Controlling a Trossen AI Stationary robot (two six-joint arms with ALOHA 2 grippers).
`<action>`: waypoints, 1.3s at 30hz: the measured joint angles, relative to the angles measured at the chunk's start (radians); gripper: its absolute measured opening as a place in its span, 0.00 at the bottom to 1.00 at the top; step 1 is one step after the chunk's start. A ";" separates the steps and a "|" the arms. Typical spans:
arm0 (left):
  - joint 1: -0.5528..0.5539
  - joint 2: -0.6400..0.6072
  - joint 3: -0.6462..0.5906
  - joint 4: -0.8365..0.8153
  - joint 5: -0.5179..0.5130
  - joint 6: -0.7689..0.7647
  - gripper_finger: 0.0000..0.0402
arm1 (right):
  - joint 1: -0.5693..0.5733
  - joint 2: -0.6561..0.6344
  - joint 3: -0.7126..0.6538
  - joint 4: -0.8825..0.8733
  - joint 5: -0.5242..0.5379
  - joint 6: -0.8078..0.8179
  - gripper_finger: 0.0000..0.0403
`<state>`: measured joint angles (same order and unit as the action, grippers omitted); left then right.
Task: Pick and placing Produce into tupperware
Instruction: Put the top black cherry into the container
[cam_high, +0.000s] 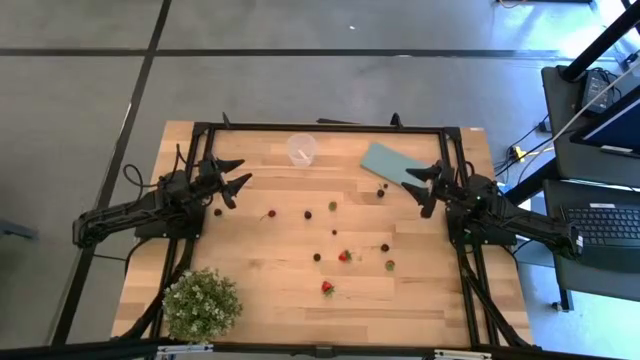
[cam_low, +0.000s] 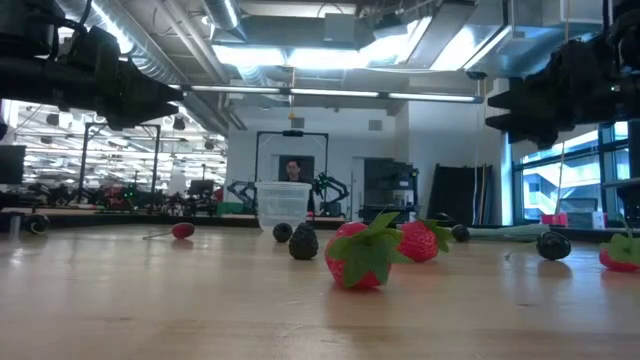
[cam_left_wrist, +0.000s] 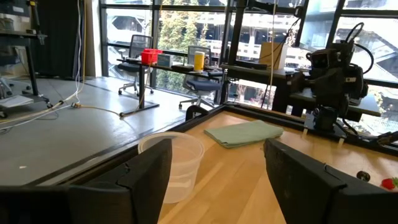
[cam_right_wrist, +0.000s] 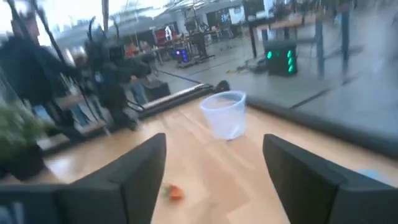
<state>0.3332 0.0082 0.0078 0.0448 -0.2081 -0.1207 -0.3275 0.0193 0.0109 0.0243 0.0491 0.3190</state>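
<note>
Barely started tbh: tupperware (cam_high: 302, 148) looks empty, produce (cam_high: 343, 256) scattered all over the table (cam_high: 270, 290). Left gripper (cam_high: 236, 177) and right gripper (cam_high: 419, 186) both spread open, holding nothing.

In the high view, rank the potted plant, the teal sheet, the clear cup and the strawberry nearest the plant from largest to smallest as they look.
1. Potted plant
2. Teal sheet
3. Clear cup
4. Strawberry

The overhead camera sees all four from about the same distance, so nearness hardly skews the order.
</note>
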 joint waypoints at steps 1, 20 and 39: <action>0.000 0.000 0.000 0.000 0.000 0.000 0.62 | 0.000 0.000 0.000 0.000 -0.002 0.063 0.69; 0.000 0.000 0.000 0.017 -0.126 0.000 0.62 | 0.073 0.329 0.269 0.067 0.018 -0.128 0.59; 0.000 0.000 0.000 0.016 -0.124 0.000 0.62 | 0.095 1.084 0.279 0.558 0.083 -0.124 0.59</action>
<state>0.3335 0.0081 0.0077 0.0608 -0.3325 -0.1207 -0.2326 1.1029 0.2901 0.5821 0.1320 0.1950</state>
